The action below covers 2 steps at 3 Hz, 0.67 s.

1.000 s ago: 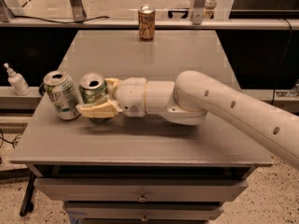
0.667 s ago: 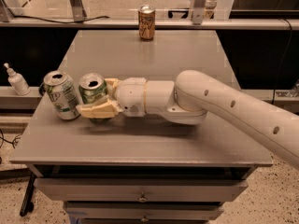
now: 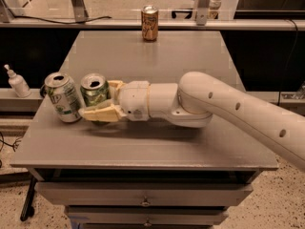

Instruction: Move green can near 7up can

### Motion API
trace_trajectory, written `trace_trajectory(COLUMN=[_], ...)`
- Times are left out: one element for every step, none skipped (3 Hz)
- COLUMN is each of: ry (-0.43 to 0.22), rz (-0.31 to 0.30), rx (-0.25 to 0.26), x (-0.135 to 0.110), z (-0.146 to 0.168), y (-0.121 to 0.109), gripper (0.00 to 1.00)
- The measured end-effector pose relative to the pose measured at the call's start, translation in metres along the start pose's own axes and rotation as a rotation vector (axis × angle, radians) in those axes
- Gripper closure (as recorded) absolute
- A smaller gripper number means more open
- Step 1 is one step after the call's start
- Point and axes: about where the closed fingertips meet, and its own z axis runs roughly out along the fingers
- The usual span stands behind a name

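Well, the claw (image 3: 96, 100) releases the green can (image 3: 94, 90) just beside the 7up can (image 3: 63, 98); both tops show dark openings.

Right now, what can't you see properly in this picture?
All in the camera view:
- the green can: its bottom is hidden behind the gripper, whose fingers release it on the left of the table.
- the 7up can: label words too small to read.
- the brown can: label blurred.
- the arm: cut off by the right edge.
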Motion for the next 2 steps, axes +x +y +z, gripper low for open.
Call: trace_trajectory(ry=[0.019,0.018], rz=[0.010,0.022], rx=[-0.013,-0.029], x=[0.0020,-0.0013], z=[-0.0012,-0.0014], y=[0.0029,0.0019], gripper=[0.00,0.00])
